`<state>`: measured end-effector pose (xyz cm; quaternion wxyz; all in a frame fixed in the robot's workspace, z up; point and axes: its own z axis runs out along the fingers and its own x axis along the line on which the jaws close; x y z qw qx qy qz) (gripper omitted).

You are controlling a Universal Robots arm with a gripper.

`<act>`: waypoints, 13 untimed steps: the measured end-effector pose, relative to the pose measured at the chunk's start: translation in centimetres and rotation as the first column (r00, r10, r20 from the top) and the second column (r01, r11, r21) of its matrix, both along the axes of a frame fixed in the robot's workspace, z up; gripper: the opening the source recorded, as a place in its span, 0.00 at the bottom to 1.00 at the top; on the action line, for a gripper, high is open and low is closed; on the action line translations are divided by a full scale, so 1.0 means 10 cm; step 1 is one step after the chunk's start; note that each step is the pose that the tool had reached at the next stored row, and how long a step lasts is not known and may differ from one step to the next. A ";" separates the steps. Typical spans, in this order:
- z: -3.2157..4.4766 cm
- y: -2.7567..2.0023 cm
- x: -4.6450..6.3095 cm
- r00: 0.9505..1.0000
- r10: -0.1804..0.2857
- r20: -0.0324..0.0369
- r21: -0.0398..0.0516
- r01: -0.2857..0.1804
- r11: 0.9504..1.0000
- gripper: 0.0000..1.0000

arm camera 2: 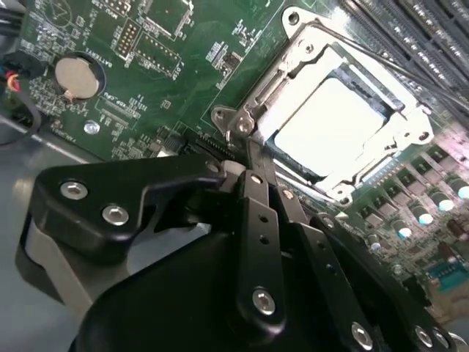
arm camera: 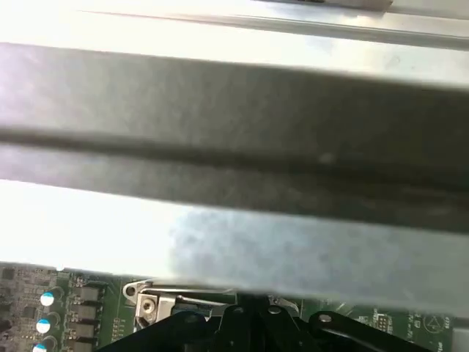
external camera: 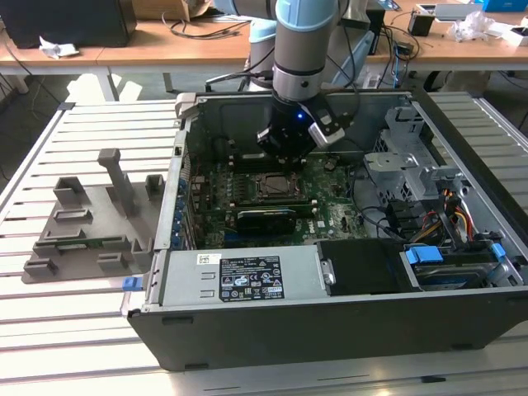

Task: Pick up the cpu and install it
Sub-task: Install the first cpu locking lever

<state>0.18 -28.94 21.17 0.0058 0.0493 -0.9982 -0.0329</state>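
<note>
The cpu (arm camera 2: 333,128), a shiny silver square, lies flat inside the socket's metal frame (arm camera 2: 293,44) on the green motherboard (arm camera 2: 168,44). My gripper (arm camera 2: 248,150) hangs just beside one corner of that frame, fingers drawn together with nothing between them. In the exterior view the gripper (external camera: 285,155) hovers low inside the open computer case, just behind the socket (external camera: 268,185). The first wrist view catches the gripper's black linkages (arm camera: 249,326) over the board, under the grey case wall (arm camera: 234,110).
A grey plastic tray (external camera: 82,223) lies on the slatted table at the exterior view's left. Inside the case are a power supply (external camera: 239,276) at the front, a drive cage (external camera: 412,165) and cables at the exterior view's right. A coin battery (arm camera 2: 77,77) sits on the board.
</note>
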 end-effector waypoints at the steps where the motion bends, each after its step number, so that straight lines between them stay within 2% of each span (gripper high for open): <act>1: 0.020 0.000 0.00 1.000 0.000 0.000 0.000 0.000 1.000 0.11; 4: 0.067 -0.003 0.00 1.000 0.000 0.000 -0.004 0.000 1.000 0.11; 6: 0.074 -0.024 0.00 1.000 0.000 0.000 -0.015 0.000 1.000 0.11; 9: 0.080 -0.062 0.00 1.000 0.000 0.000 -0.043 0.000 0.999 0.11; 10: 0.082 -0.086 0.00 1.000 0.000 0.000 -0.059 0.000 0.998 0.11; 13: 0.082 -0.154 0.00 1.000 0.000 0.000 -0.087 0.000 0.996 0.11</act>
